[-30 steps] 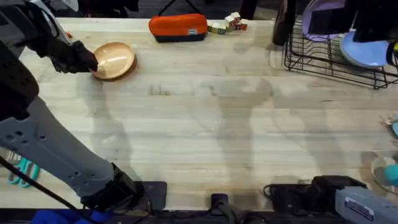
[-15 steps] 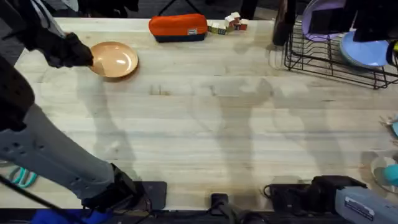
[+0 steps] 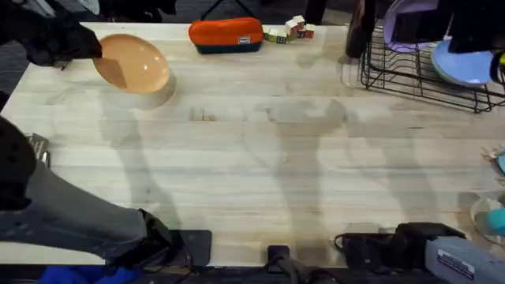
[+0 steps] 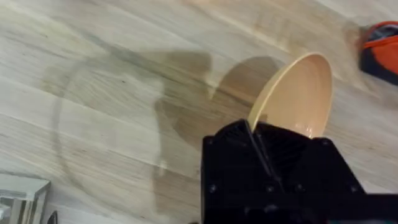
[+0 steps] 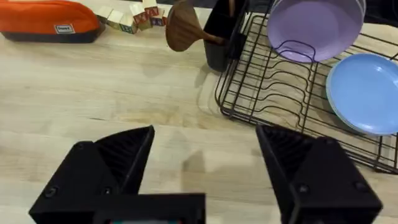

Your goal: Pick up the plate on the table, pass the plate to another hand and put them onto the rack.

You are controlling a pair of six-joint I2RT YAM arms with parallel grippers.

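Now, step in hand: the pick-up is done, and the lift before the hand-over is going on, as I judge it.
Plate: the orange plate (image 3: 132, 63) is at the far left of the desk (image 3: 260, 166), tilted, with its shadow lying apart on the wood below it, so it seems to be off the surface.
Left gripper: the left gripper (image 3: 85, 49) is closed narrow on the left rim of the plate; in the left wrist view the rim (image 4: 297, 93) goes in between the black fingers (the contact itself is hidden by the gripper body).
Right gripper: the right gripper (image 5: 205, 162) has its jaws wide and holds nothing; it is at the right side of the desk and looks toward the rack.
Rack: the black wire rack (image 3: 422, 71) stands at the far right, with a purple plate (image 5: 314, 28) and a light blue plate (image 5: 364, 90) already in it; some slots between look free.
Distance: plate and rack are well apart, with the whole width of the desk between.
Next move calls for: carrying the plate toward the middle, holding it steady and presenting a free part of the rim, so the wide right gripper can close on it before the left one lets go.
Risk: a thin hold on a glossy rim may slip if the plate swings.
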